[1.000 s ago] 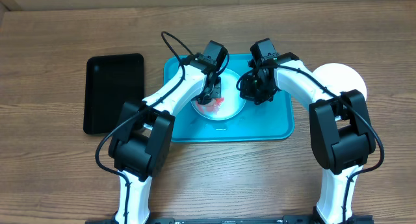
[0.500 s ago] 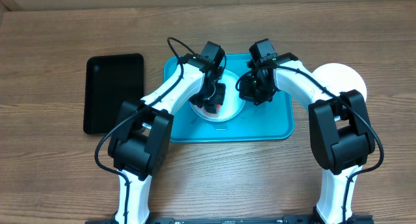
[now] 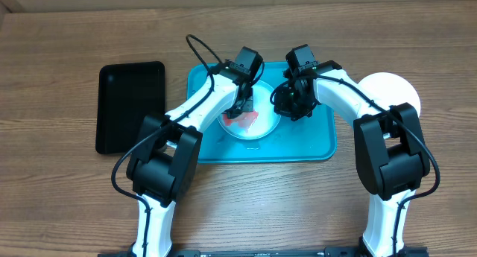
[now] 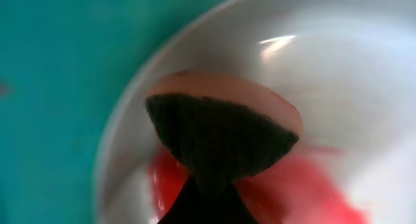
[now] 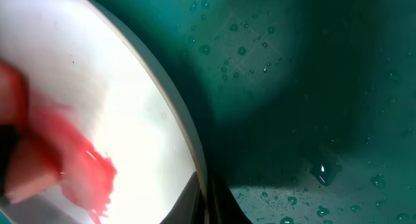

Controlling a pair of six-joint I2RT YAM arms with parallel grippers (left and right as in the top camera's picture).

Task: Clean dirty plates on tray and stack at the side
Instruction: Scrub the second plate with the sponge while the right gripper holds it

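On the tray (image 3: 313, 141), middle: pale plate (image 3: 270, 124), with a red smear (image 4: 305, 185) across its floor, not yet wiped off. Left gripper (image 3: 241, 112) pressed together on a sponge (image 4: 221, 136), soft pink face down on the plate, close to its rim. Right gripper (image 3: 293, 106) pinched onto the plate's right rim, jaws closed to a thin line over the edge in the wrist view.

Hazards:
- Thin hold on a wet rim, droplets all over the tray floor. Under a hard scrub, risk of slipping the pinch and skating the plate into the tray wall.
- Risk of tipping the plate up against the pinch when pressing this near the rim.
- Risk of pushing red over the edge onto the tray instead of lifting it.
- Both wrists crowded over one plate. With a wide stroke rightward, risk of knocking sponge or finger into the right gripper.

Edges, room:
- Raised rim all round the tray. Calls for a clean lift over it before any carry sideways.
- Bare tray floor to the front and right of the plate, less at the back.
- White plate (image 3: 391, 89) on the table (image 3: 74, 205), just right of the tray, partly under the right arm. Probably the stacking spot.
- Black tray (image 3: 130, 108) to the left, partly under the left arm.
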